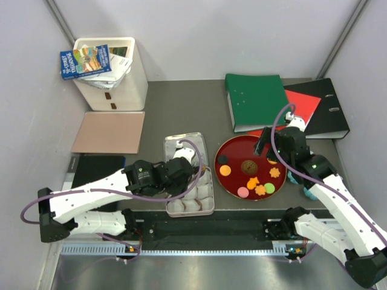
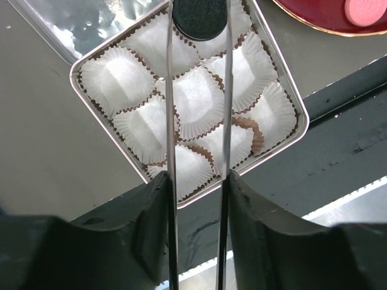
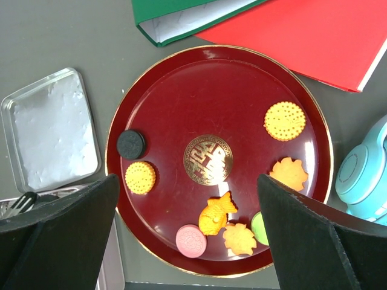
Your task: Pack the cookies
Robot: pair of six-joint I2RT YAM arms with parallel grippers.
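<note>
The tin (image 1: pixel 190 212) of paper cups (image 2: pixel 196 99) lies left of the plate (image 1: pixel 233 151) of cookies (image 3: pixel 285 121), binders (image 1: pixel 257 99) behind the plate.

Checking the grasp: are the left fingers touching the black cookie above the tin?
Touching. Left wrist view shows the black cookie pinched between both fingers, no gap visible.

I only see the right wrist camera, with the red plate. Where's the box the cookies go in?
Observer: A metal tin sits just left of your red plate, under the left gripper.
Child: Is anything inside it?
Observer: White paper cups fill it. I see no cookie in the cups that show.
Child: What's the left gripper doing?
Observer: It pinches a black cookie above the tin.
</note>
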